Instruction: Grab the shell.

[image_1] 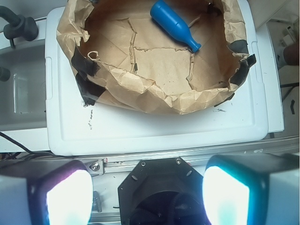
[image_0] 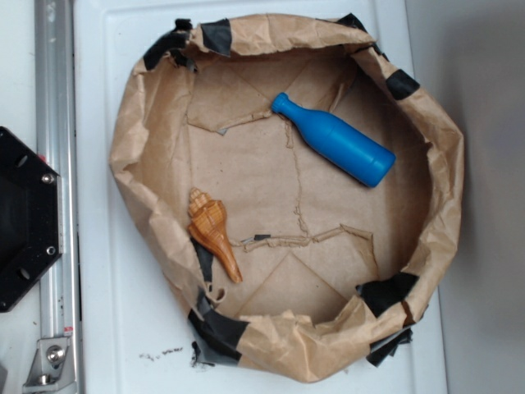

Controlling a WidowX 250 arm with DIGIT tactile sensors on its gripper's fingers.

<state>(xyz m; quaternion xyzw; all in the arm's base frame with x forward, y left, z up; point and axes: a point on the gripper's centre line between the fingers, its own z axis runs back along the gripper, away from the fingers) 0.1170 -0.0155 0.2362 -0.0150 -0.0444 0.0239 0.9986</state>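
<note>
Two objects lie inside a shallow basin of crumpled brown paper (image_0: 447, 176) patched with black tape, set on a white surface (image_0: 107, 345). The shell (image_0: 213, 234) rests on the paper floor at the basin's left side in the exterior view, close against the inner wall and well apart from the blue bottle (image_0: 335, 141). Its long axis runs diagonally: the knobby, cream-tan spiral end sits at upper left, and the body tapers to a narrow point directed toward lower right. The surface is glossy orange-brown with ribbed bands. The bottle lies on its side in the upper right part of the basin, neck toward upper left. No label or readable writing shows on either object.

In the wrist view the shell appears to be hidden behind the near paper wall; only the bottle is plain there. The gripper (image_1: 147, 194) hangs outside the basin, above the black mount (image_1: 161, 187) at the edge of the white surface. Its two fingers (image_1: 70, 197) stand spread wide apart, with nothing between them.
</note>
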